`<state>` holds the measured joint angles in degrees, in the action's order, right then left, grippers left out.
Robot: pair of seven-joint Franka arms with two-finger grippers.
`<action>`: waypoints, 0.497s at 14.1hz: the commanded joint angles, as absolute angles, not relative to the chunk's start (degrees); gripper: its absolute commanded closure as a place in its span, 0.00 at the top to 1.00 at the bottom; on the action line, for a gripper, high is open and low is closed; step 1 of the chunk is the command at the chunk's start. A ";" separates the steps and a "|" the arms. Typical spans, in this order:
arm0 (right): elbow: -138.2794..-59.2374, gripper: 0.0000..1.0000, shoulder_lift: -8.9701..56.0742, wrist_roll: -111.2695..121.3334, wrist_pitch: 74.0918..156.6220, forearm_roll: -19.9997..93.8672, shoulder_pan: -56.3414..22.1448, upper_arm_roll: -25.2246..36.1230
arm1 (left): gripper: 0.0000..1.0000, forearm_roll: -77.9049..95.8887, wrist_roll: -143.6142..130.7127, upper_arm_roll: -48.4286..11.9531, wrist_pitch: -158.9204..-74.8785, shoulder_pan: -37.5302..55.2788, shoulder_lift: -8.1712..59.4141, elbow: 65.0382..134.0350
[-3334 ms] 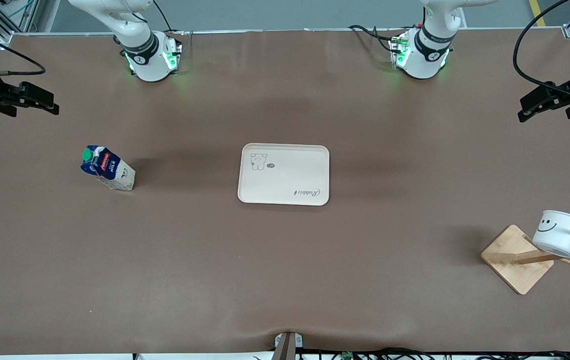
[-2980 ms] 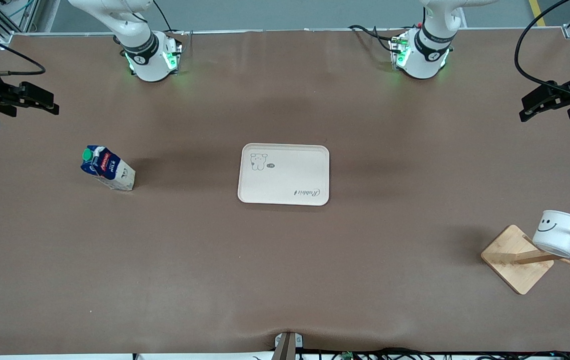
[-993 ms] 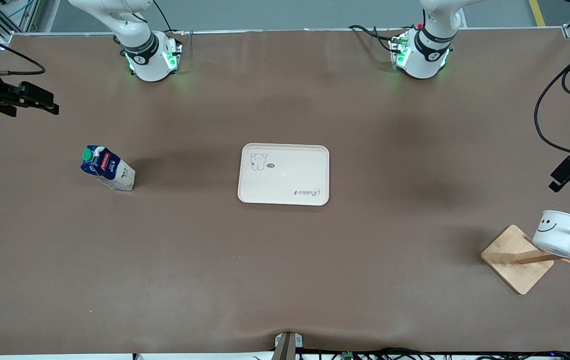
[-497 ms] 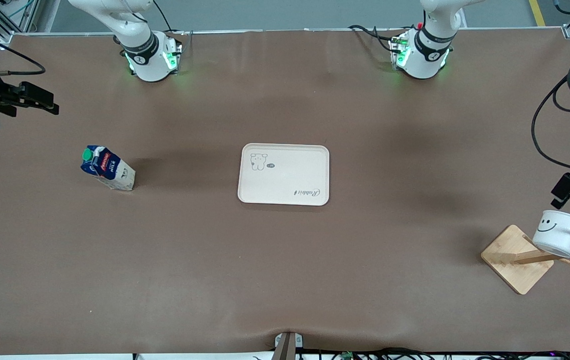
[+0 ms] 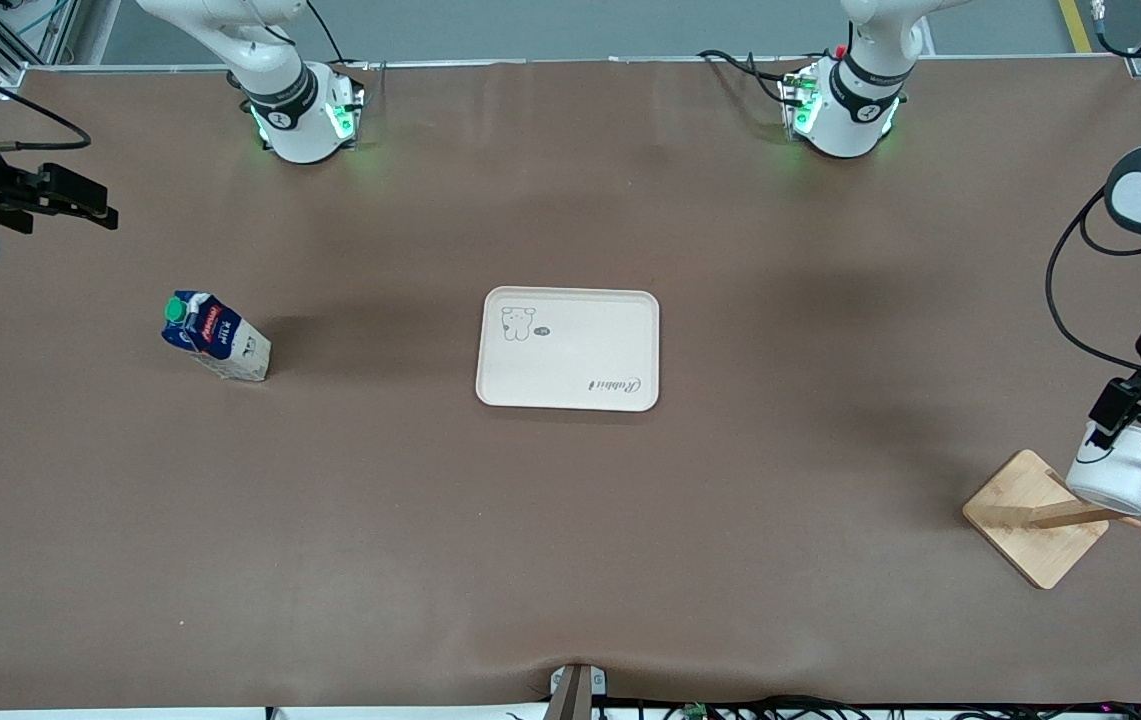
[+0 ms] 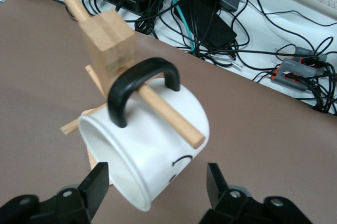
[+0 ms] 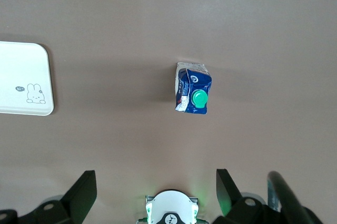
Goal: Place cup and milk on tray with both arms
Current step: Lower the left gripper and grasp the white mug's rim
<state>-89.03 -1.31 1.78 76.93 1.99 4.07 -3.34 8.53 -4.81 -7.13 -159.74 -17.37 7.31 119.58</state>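
The white smiley cup (image 5: 1125,475) hangs tilted by its black handle on a peg of a wooden rack at the left arm's end of the table. My left gripper (image 5: 1120,412) is open at the cup's rim. In the left wrist view the cup (image 6: 158,145) sits between the spread fingers of the left gripper (image 6: 156,187), and gaps show on both sides. The milk (image 5: 215,338) stands toward the right arm's end. My right gripper (image 5: 80,205) waits open in the air at that end; its wrist view shows the milk (image 7: 192,88) from above. The cream tray (image 5: 570,350) lies mid-table.
The rack's square bamboo base (image 5: 1035,520) lies near the table corner, with its post (image 6: 108,37) leaning over it. Cables and electronics (image 6: 210,8) lie just off the table edge past the rack. The arm bases (image 5: 305,110) (image 5: 840,105) stand along the edge farthest from the camera.
The left arm has swung down to the cup, bringing its gripper around the rim, and its fingers have narrowed a little. The right arm, milk, tray and cup have not moved.
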 commanded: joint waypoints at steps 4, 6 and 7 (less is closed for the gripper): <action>-89.38 1.00 -2.37 2.37 76.64 2.81 4.92 -3.78 | 0.72 10.11 -3.96 -8.00 -163.30 -17.40 9.32 118.83; -89.38 1.00 -2.37 2.37 76.64 2.81 4.92 -3.78 | 0.66 10.02 -3.78 -8.00 -163.30 -17.40 9.67 118.65; -89.38 1.00 -2.37 2.37 76.64 2.81 4.92 -3.78 | 0.62 10.02 -3.69 -8.00 -163.74 -17.40 9.84 118.65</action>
